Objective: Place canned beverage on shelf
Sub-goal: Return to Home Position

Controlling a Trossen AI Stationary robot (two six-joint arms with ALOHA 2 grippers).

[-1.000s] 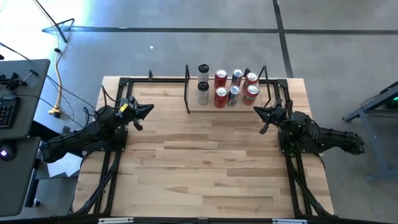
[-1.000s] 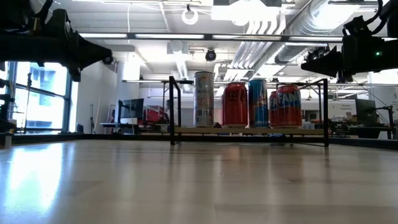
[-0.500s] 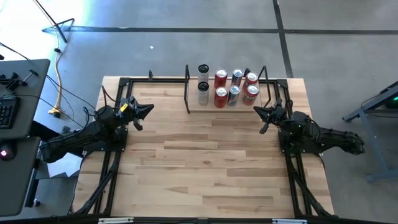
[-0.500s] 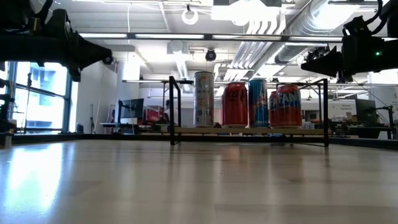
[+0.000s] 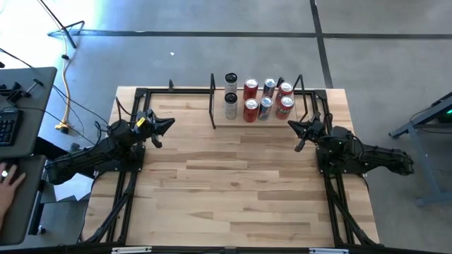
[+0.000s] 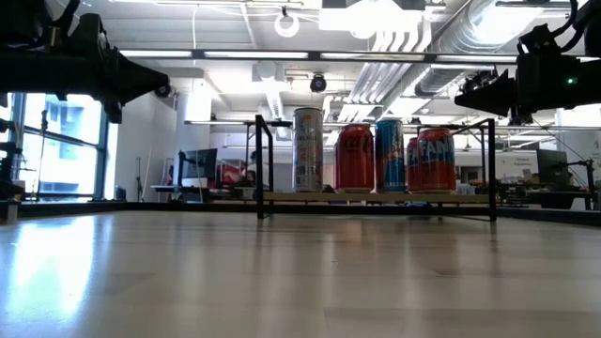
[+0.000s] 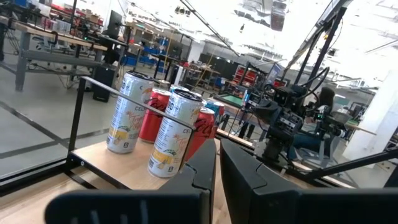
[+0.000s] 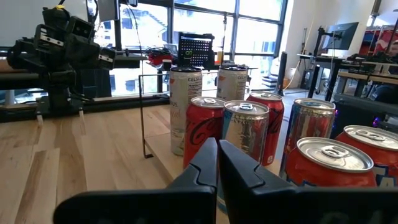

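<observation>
Can make out only part of a person's hand (image 5: pixel 6 180), cropped at the far left; not there a moment ago. Left gripper (image 5: pixel 164 125) closed, empty, unmoved by the table's (image 5: pixel 233 190) left side. On the shelf (image 6: pixel 376 197) at the back edge, upright pairs: white-yellow cans (image 5: pixel 231 104), red cans (image 5: pixel 250 109), blue cans (image 5: pixel 265 106), orange cans (image 5: pixel 286 106); rear ones hidden in the low view. Right gripper (image 5: pixel 296 130) closed, empty, just beside the shelf.

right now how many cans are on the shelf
8, paired front-to-back on the shelf: white-yellow cans leftmost, then red cans, blue cans, orange cans rightmost. None looks hidden.
</observation>
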